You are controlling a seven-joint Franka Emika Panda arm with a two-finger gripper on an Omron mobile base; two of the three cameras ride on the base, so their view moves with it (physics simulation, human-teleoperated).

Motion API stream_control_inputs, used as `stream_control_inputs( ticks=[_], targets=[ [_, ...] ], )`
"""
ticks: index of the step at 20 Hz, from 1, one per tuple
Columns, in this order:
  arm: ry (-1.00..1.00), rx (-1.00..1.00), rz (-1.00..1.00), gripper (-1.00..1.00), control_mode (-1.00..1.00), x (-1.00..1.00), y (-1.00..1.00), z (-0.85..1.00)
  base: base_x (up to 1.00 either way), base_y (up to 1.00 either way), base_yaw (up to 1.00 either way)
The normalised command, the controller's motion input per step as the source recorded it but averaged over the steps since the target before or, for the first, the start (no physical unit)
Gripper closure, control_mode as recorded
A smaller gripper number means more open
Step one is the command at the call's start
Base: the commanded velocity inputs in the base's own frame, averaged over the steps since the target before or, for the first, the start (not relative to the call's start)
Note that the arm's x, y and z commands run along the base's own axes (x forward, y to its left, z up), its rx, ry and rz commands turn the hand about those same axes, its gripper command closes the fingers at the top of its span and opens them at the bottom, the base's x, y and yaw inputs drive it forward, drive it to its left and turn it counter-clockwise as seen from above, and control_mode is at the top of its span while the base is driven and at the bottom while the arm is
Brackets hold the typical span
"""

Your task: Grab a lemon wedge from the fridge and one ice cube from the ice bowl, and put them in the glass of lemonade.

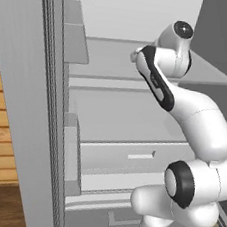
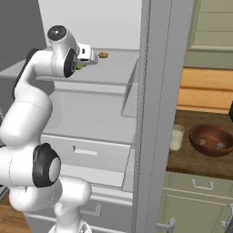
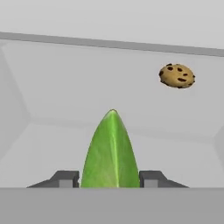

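Now, in the hand view, the gripper (image 3: 112,177) shows its two dark fingertips (image 3: 65,178) at the bottom, one at each side of the lemon wedge (image 3: 111,153). The wedge stands exactly between them, at 6 o'clock of this view, and its pointed end goes up toward 12 o'clock. The tips appear to touch the green sides, so the pincer is about half closed around the wedge; I cannot tell if the grip is already firm or if the wedge rests on the shelf.

Further away, at about 2 o'clock from the wedge, a cookie (image 3: 176,75) with dark chips lies on the white shelf, well apart from the gripper.

From the right base view, the arm reaches into the open fridge (image 2: 154,113), and a small piece of green shows just under the hand (image 2: 81,66) on the upper shelf. The cookie lies beyond, near the back wall.

Outside the fridge, at 3 o'clock of that view, the glass of lemonade (image 2: 176,138) stands on the dark counter (image 2: 200,164), just beside the ice bowl (image 2: 211,140), which is on its right.
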Motion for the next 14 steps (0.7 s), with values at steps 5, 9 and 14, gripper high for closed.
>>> stream_control_inputs(
  ticks=[5, 9, 14],
  targets=[
    [-0.06, -0.04, -0.01, 1.00, -1.00, 0.14, 0.00, -0.14, 0.00, 0.00, 0.00],
    [-0.44, 0.00, -0.01, 1.00, -1.00, -0.52, 0.00, 0.00, 0.00, 0.00, 0.00],
    [-0.78, 0.06, 0.00, 1.00, -1.00, -1.00, 0.00, 0.07, 0.00, 0.00, 0.00]
  ],
)
